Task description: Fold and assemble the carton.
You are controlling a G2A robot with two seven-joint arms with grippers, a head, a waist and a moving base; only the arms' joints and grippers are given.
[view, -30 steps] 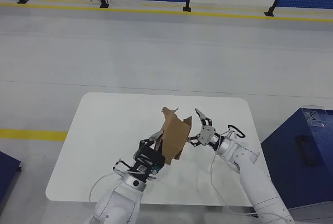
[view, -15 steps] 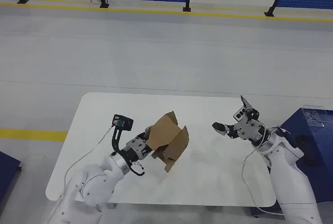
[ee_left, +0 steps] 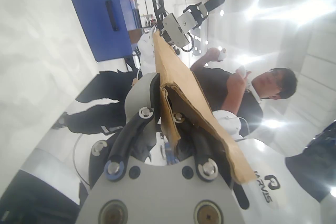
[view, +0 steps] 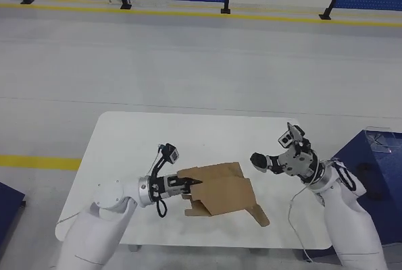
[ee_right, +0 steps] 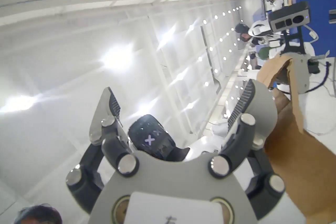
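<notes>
The left gripper (view: 190, 183) is clamped on one edge of the carton (view: 224, 194), which stretches away from its fingers over the table (view: 119, 142) toward the right gripper (ee_right: 180, 90), whose jaws stand spread and empty just beside the carton's far end.

The carton (view: 221, 189) sits over the front half of the bench (view: 133, 142), between the two end effectors; whether it rests on the bench cannot be told. The left end effector (view: 190, 182) is at the carton's left end, with a carton wall between its fingers (ee_left: 143, 93). From there the carton runs off to the right, and a flap juts out at its far front corner, near the bench's front edge. The right end effector (view: 263, 162) is just behind the carton's right end, apart from it, above the bench's right part. Right of that end effector, off the bench, stands a cabinet (view: 383, 182).
</notes>
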